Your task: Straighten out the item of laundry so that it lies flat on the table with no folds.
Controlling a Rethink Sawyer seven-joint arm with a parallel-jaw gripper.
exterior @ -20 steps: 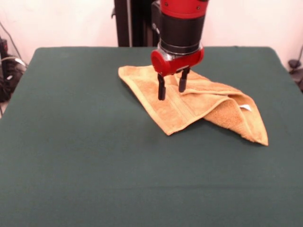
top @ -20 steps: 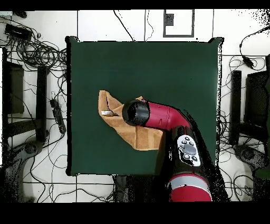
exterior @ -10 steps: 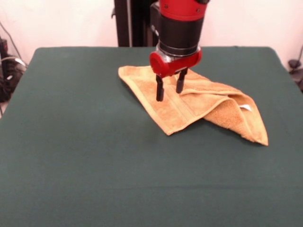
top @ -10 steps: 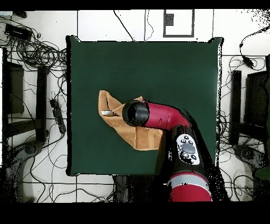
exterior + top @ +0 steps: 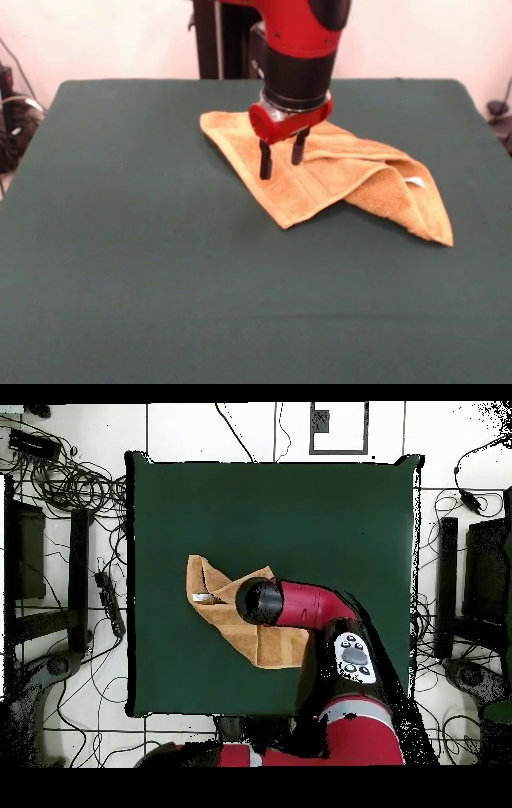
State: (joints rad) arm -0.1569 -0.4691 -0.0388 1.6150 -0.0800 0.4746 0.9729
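Jaws parted, empty over the folded towel [image 5: 336, 180] on the worktop [image 5: 160, 264]; best pinch only the top layer's edge, then peel the fold open.

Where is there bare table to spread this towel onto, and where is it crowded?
In the front view, the dark green cloth-covered table is bare all along the near edge and the left side, up to the folded orange-tan terry towel. Crowding is around the towel's left end, where the red and black gripper stands with its fingers open over it.
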